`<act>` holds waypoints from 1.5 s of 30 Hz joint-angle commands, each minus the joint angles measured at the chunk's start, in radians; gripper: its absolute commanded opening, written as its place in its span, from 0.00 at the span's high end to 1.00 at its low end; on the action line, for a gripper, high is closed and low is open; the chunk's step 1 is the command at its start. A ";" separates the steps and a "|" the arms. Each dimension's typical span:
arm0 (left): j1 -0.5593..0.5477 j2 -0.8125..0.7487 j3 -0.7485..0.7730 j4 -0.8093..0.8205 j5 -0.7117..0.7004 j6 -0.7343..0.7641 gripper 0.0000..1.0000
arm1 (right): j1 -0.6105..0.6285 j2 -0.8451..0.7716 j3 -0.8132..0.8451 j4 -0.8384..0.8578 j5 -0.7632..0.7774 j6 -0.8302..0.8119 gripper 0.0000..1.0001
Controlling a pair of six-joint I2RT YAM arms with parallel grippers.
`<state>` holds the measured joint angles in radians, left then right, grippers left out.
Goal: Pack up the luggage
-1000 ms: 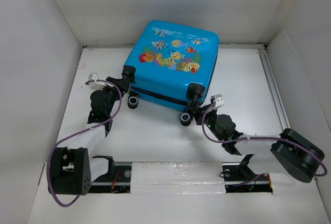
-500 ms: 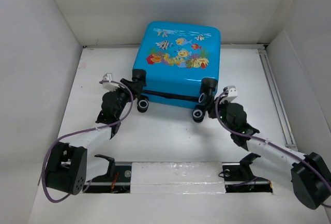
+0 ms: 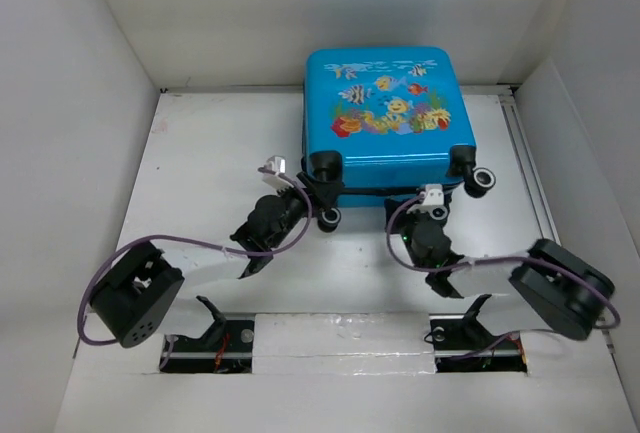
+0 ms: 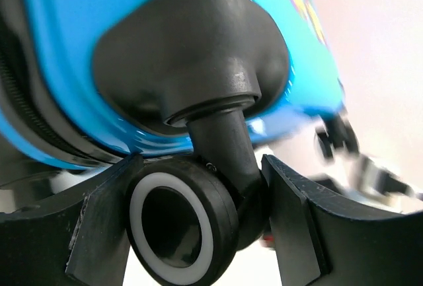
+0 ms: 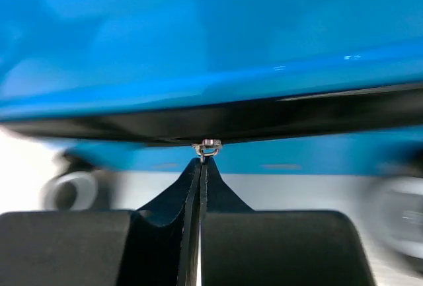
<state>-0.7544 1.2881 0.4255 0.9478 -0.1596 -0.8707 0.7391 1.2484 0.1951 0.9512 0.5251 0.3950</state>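
Note:
The luggage (image 3: 385,113) is a bright blue hard-shell case lying flat at the back of the table, its fish picture facing up. My left gripper (image 3: 318,211) is at its near-left corner. In the left wrist view the left gripper (image 4: 198,187) holds the black-and-white wheel (image 4: 175,226) and its caster stem between its fingers (image 4: 99,226). My right gripper (image 3: 433,200) is at the middle of the near edge. The right gripper (image 5: 201,164) is pinched shut on the metal zip pull (image 5: 207,147) of the dark zip line (image 5: 264,117).
White walls close in the table on the left, back and right. A metal rail (image 3: 527,158) runs along the right side. A taped strip (image 3: 345,331) and the arm mounts lie at the near edge. The near-right wheel (image 3: 482,181) sticks out past the luggage's corner.
The luggage has slid right and turned square to the table edge. Only the left gripper went with it; the right gripper now sits mid-edge instead of at the near-right wheel.

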 commanded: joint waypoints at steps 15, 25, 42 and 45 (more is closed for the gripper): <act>-0.203 -0.044 0.105 0.183 0.255 -0.077 1.00 | 0.206 0.203 0.302 0.109 -0.666 -0.002 1.00; -0.192 -0.280 0.044 -0.010 0.092 -0.007 1.00 | 0.283 0.071 0.306 -0.173 -0.578 -0.024 1.00; -0.203 -0.319 0.009 -0.055 0.106 -0.017 1.00 | 0.291 0.009 0.441 -0.413 -0.703 -0.011 1.00; -0.203 -0.340 0.009 -0.046 0.115 -0.028 1.00 | 0.335 0.092 0.509 -0.410 -0.677 -0.021 1.00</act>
<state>-0.9394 0.9733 0.3794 0.6224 -0.1474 -0.8848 0.9600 1.3201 0.6086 0.3622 0.0414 0.3683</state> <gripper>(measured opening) 0.632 0.009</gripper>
